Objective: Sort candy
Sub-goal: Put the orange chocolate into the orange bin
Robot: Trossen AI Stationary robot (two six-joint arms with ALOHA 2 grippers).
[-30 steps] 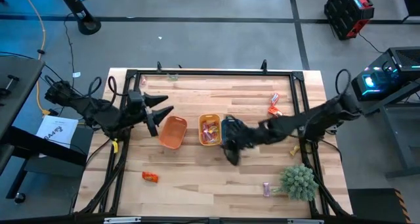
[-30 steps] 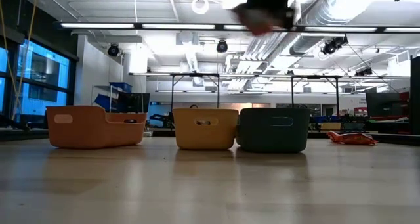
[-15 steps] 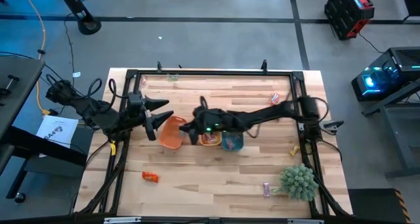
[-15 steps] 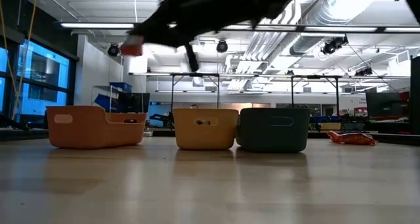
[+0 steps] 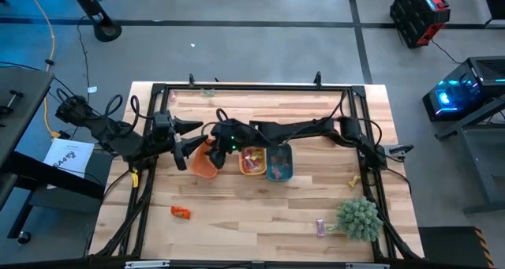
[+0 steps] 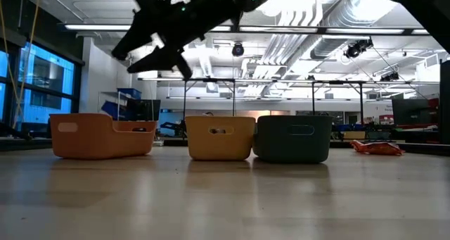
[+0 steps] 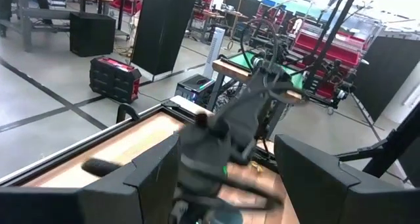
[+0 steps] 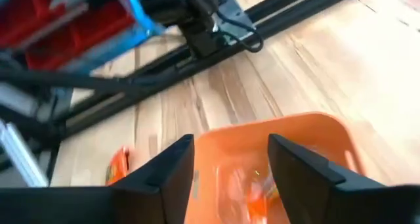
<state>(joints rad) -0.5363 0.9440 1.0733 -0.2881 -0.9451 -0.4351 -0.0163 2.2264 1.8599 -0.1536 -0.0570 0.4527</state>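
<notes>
Hovering over the orange tray (image 5: pixel 204 163), the right end effector (image 5: pixel 211 137) gaped empty; the left end effector (image 5: pixel 192 136) waited open beside it.

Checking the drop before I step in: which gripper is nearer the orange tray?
Right. The right gripper hangs open directly over the orange tray, reaching across from the right. The left gripper waits open just beside the tray's left edge.

Wooden table (image 5: pixel 260 214) with trays (image 5: pixel 206 165), candy (image 5: pixel 181 212), plant ball (image 5: pixel 360 218)
</notes>
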